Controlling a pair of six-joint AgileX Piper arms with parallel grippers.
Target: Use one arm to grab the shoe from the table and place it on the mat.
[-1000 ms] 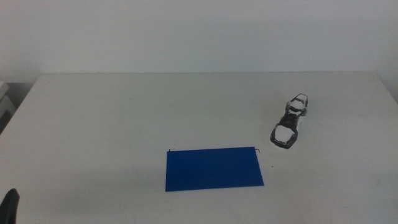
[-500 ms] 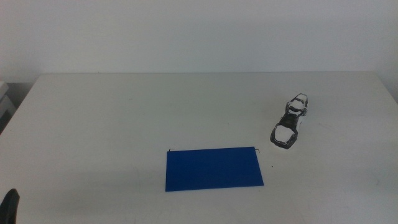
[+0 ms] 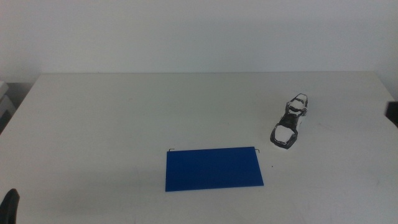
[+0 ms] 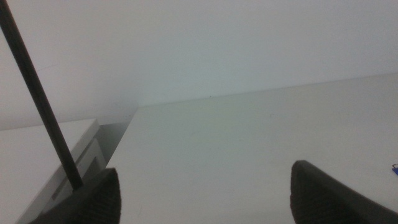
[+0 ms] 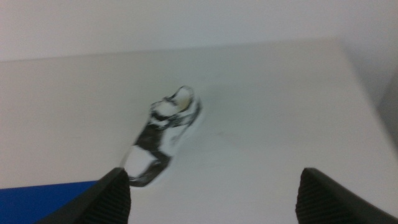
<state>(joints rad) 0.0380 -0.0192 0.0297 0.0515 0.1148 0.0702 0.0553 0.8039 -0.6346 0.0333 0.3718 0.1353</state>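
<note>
The shoe (image 3: 289,121), a small white sneaker with black and grey patches, lies on the right part of the white table (image 3: 124,112), toe toward the front. The blue mat (image 3: 214,168) lies flat in the front middle, to the shoe's left and apart from it. My right gripper (image 5: 217,202) is open and empty, above the table and short of the shoe (image 5: 163,134); a corner of the mat (image 5: 50,200) shows beside its jaw. A dark part of the right arm (image 3: 392,112) shows at the right edge. My left gripper (image 4: 205,205) is open and empty, low at the front left.
A white box-like object (image 4: 43,155) stands past the table's left edge, and a thin black rod or cable (image 4: 34,93) crosses the left wrist view. The tip of the left gripper (image 3: 9,208) shows at the bottom left corner. A white wall stands behind the table.
A dark part of the right arm has come into the middle view at the right edge. The shoe, the mat and the left gripper have not moved.
</note>
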